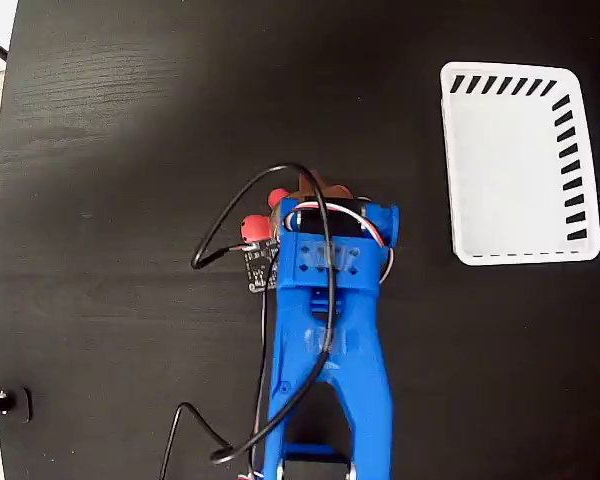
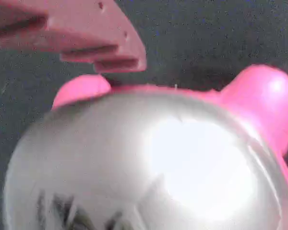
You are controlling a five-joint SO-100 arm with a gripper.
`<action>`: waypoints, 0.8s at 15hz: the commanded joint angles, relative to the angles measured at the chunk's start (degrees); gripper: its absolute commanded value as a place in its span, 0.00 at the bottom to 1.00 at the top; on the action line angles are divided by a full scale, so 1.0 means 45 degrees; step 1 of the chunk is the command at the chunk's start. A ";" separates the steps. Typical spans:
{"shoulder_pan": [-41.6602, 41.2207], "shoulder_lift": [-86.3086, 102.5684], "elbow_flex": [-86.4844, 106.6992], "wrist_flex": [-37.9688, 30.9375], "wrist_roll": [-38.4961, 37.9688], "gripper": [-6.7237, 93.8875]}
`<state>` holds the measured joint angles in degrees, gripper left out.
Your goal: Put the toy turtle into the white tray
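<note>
**Entry: end effector low over turtle, grasp not confirmed**

Wrist view: the small squishy toy turtle with a domed metallic shell and pink-red limbs (image 2: 149, 163) fills nearly the whole frame, so the camera sits very close above it. A dark printed mark shows on the shell at the lower edge. One pinkish end effector finger (image 2: 86, 38) lies at the far side of the shell, near a pink foot; contact cannot be resolved. The second finger is out of frame, so the opening width, and whether anything is held, cannot be told.

Fixed view: the blue printed arm (image 1: 330, 330) covers most of the turtle; only red bits (image 1: 265, 212) show at its tip. The turtle rests on the black wood-grain bench (image 1: 110, 150), around mid-frame. The white rectangular plastic tray with slotted sides (image 1: 570, 120) stands well apart, upper right, empty.

Judgement: the step is the grasp. The dome looks slick and soft; closing low, across the shell's widest part, should resist slip. Squeeze gently, lift straight, then clear the tray wall before release.
</note>
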<state>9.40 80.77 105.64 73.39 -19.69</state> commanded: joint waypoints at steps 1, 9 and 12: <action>-0.0059 0.0332 0.0039 -0.0195 -0.0195 0.65; -0.0137 0.0332 0.0449 -0.0820 -0.0020 0.10; -0.0156 0.0352 0.0430 -0.0723 0.0117 0.07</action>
<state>8.44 80.95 106.79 69.17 -19.69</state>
